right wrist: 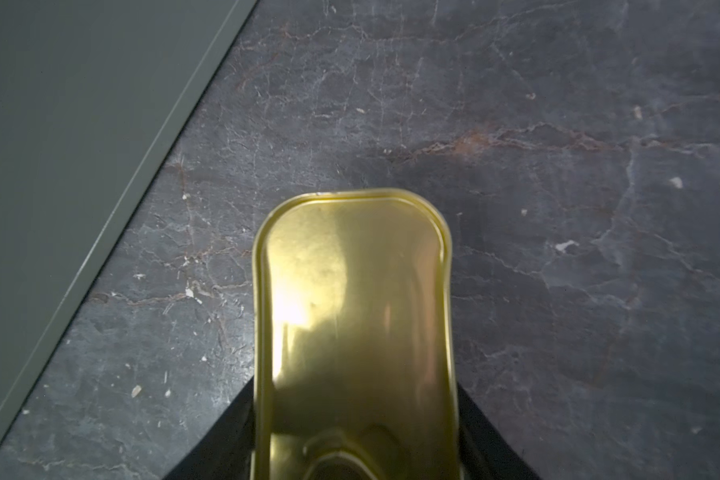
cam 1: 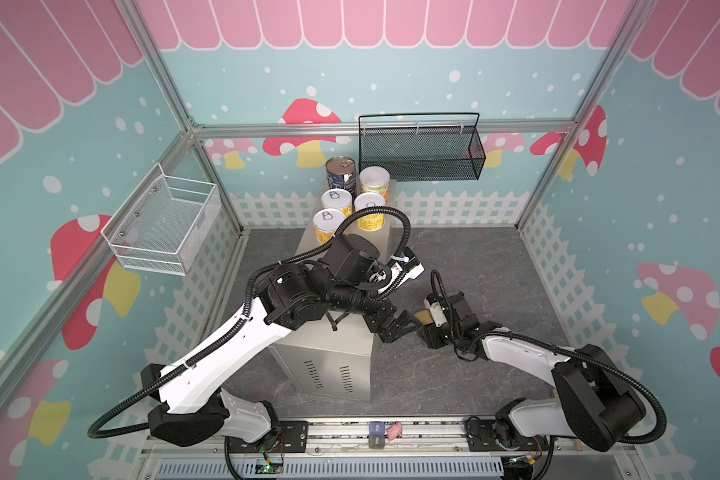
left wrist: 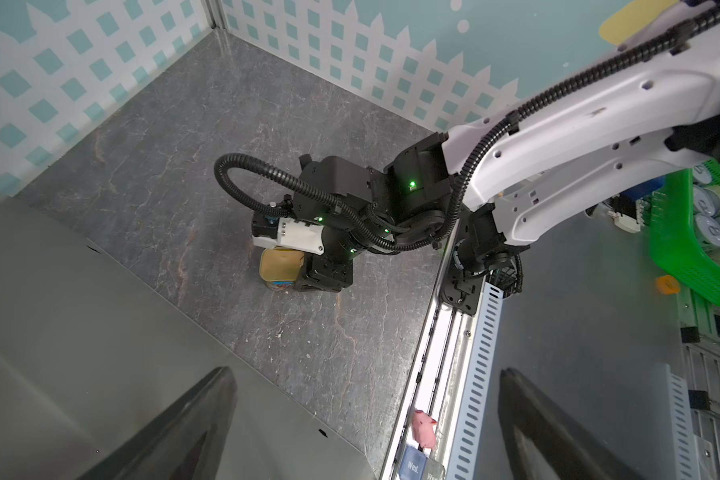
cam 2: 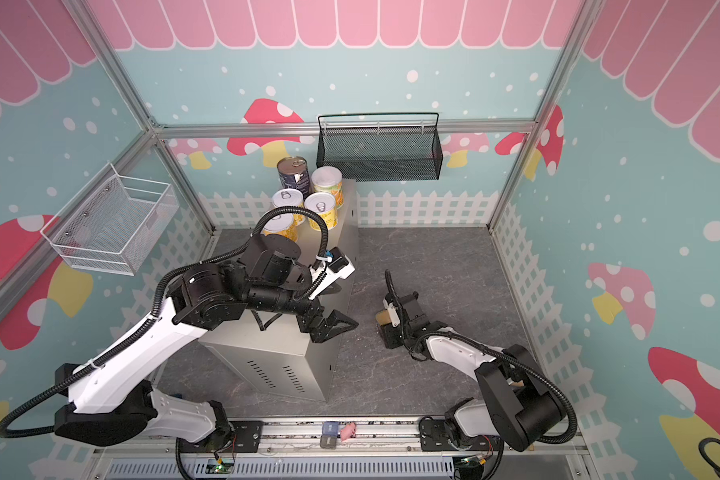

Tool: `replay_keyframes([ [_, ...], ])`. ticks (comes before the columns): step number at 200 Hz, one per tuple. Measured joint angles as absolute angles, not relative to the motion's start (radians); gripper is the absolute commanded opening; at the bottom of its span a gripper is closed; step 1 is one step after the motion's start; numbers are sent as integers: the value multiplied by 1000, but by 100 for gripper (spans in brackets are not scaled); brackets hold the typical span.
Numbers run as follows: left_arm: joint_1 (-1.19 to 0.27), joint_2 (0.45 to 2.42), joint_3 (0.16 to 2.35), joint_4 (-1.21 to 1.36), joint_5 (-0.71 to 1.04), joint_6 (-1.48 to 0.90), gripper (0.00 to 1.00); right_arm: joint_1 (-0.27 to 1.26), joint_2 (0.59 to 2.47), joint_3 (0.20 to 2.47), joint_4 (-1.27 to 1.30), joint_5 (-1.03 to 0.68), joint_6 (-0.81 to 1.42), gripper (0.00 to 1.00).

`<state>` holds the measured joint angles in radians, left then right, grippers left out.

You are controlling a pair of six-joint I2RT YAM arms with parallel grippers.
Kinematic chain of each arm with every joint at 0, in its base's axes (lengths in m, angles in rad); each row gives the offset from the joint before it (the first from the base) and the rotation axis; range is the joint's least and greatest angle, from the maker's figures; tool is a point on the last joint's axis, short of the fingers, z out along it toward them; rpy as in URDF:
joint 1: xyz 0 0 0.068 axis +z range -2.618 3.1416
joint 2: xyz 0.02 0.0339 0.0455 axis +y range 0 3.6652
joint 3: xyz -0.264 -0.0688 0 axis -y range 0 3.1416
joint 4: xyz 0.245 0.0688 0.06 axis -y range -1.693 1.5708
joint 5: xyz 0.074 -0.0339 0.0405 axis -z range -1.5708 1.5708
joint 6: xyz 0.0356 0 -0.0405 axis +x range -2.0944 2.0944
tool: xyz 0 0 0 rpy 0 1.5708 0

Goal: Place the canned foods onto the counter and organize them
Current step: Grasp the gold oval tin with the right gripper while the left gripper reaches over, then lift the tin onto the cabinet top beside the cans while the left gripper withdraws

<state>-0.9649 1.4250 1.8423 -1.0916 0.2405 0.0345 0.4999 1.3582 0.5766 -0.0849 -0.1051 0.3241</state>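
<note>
Gold fills the right wrist view: the flat tin [right wrist: 354, 299] lies on the stone floor [right wrist: 558, 187] beside the counter [cam 1: 329, 357], barely peeking out in both top views. Only the left wrist view catches its printed side, unreadable, and tags [left wrist: 413, 464] reading "Wed." The right gripper [right wrist: 355, 386] clamps its long sides; the left gripper [left wrist: 364, 374] gapes wide, empty. 5 round cans [cam 1: 334, 199] stand on the counter.

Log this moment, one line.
left gripper: open by counter | right gripper: grips gold tin beside counter | five cans: on counter
</note>
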Motion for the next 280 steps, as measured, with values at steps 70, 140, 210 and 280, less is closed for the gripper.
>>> replay_keyframes([
  [70,-969,1418,1866,-1096,165,35,99,500,1188,582,-146,-107,291,50],
  [140,-963,1343,1905,-1177,50,62,100,500,1096,876,-327,-148,151,50],
  [210,-828,1230,1911,-1253,-9,109,99,500,1154,1261,-467,-249,23,50],
  [280,-647,1156,1872,-1259,75,150,99,500,1320,1620,-655,-393,-115,51],
])
